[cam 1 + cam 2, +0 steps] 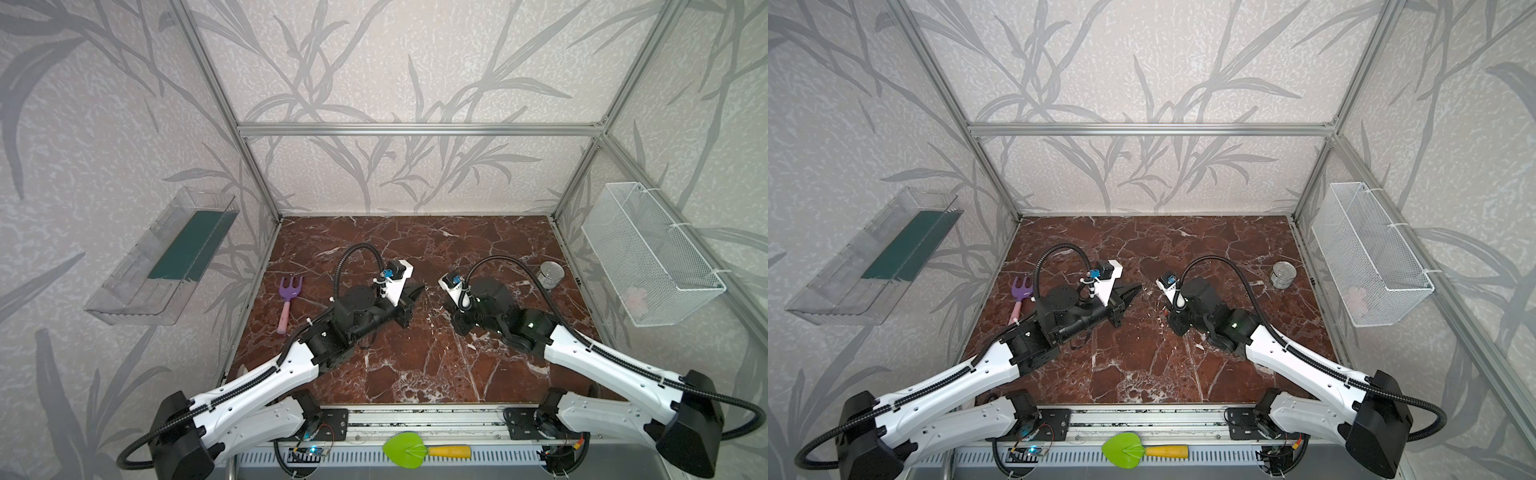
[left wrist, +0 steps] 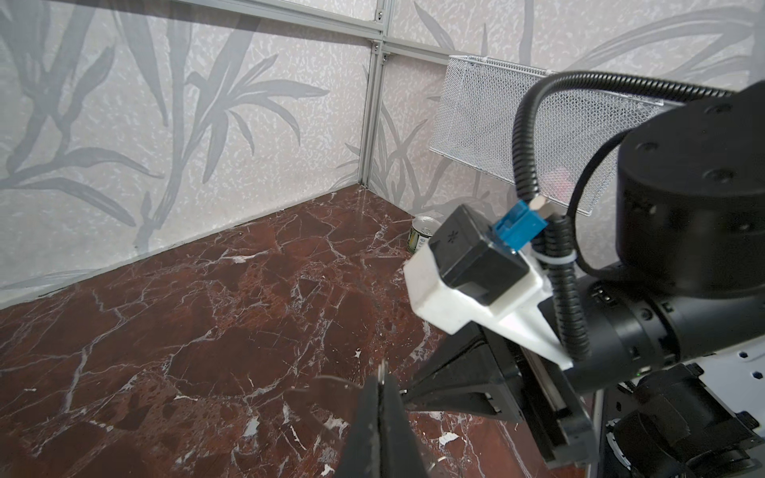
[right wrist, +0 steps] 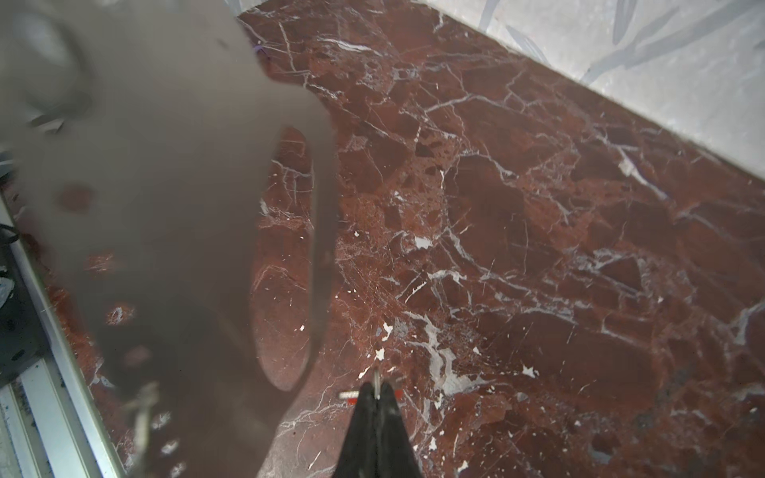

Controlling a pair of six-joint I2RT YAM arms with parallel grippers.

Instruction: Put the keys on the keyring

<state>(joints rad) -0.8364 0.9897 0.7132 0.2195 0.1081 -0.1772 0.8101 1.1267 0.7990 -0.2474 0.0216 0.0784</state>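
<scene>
Low in the right wrist view, the right gripper (image 3: pixel 376 391) pinches the keys (image 3: pixel 376 378): likely light, slippery, safest by the tag (image 3: pixel 350 395); left gripper (image 2: pixel 381 378) clamped.

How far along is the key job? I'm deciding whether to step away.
Done: the keys sit pinched in the shut right gripper. In hand: they are beside the left arm's camera bracket, a blurred grey shape near that wrist camera. Left: threading; nothing passes through the keyring's opening yet. The left gripper is shut too.
</scene>
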